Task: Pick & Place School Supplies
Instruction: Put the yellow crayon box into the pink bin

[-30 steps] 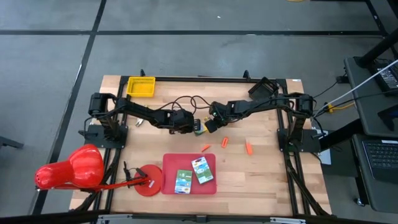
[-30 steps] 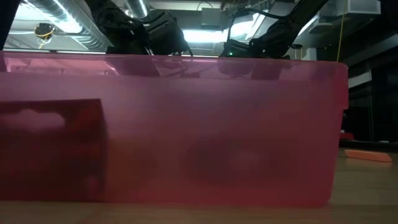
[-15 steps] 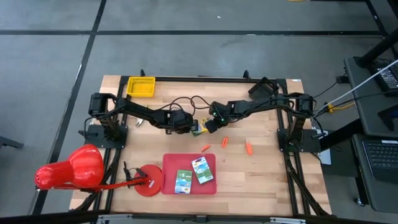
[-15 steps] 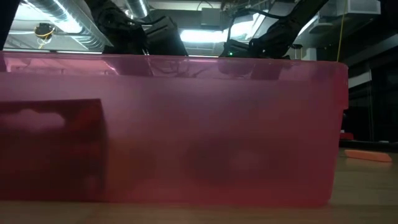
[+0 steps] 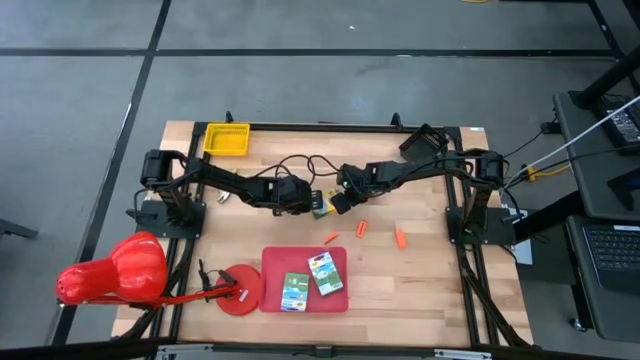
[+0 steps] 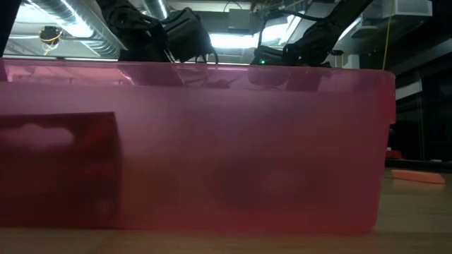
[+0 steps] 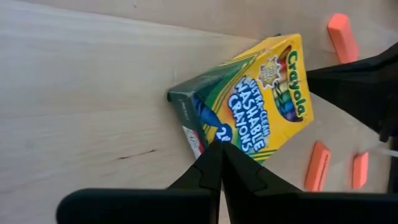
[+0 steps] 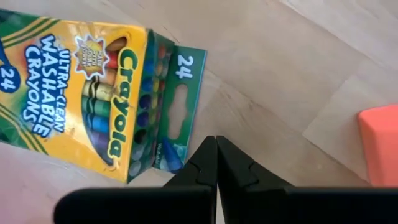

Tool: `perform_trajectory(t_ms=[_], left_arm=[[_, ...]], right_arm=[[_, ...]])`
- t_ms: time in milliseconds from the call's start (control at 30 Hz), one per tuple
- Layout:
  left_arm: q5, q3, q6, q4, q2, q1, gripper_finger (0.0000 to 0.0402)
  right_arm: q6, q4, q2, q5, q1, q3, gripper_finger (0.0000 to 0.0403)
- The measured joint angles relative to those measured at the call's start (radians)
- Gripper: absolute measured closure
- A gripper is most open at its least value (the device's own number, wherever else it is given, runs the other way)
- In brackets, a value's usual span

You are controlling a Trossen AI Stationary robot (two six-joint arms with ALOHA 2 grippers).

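Note:
A yellow-green crayon box point(image 5: 320, 206) lies flat at mid-table between both grippers. My left gripper point(image 5: 303, 203) is shut at the box's left side; its wrist view shows the closed tips point(image 7: 219, 146) at the box's short bottom end. My right gripper point(image 5: 338, 203) is shut at the box's right, flap end point(image 8: 180, 106). Three short orange sticks point(image 5: 331, 238) point(image 5: 362, 229) point(image 5: 400, 238) lie on the wood nearer the front. Two packs point(image 5: 295, 292) point(image 5: 325, 272) lie flat in the red tray point(image 5: 270, 262). My left gripper touches the crayon box point(image 7: 255, 99) with its shut fingertips at the short bottom end, coming slantwise down from the table's left. The box lies flat on the table. My right gripper has its shut fingers by the box's green flap end point(image 8: 177, 158), coming from the table's right; I cannot tell whether it touches.
A yellow bin point(image 5: 227, 140) sits at the far left corner. A big red cone point(image 5: 110, 270) and a red disc point(image 5: 240, 290) stand at the near left. The tray's pink wall point(image 6: 212, 141) fills the low view. A loose cable point(image 5: 300, 162) loops behind the grippers.

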Motion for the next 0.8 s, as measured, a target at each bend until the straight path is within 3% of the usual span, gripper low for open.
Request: perform_trajectory(t_ms=[800], left_arm=[[0.025, 0.001, -0.001, 0.037, 0.05, 0.013, 0.0399]], right_arm=[[-0.009, -0.028, -0.015, -0.003, -0.014, 0.0, 0.0403]])
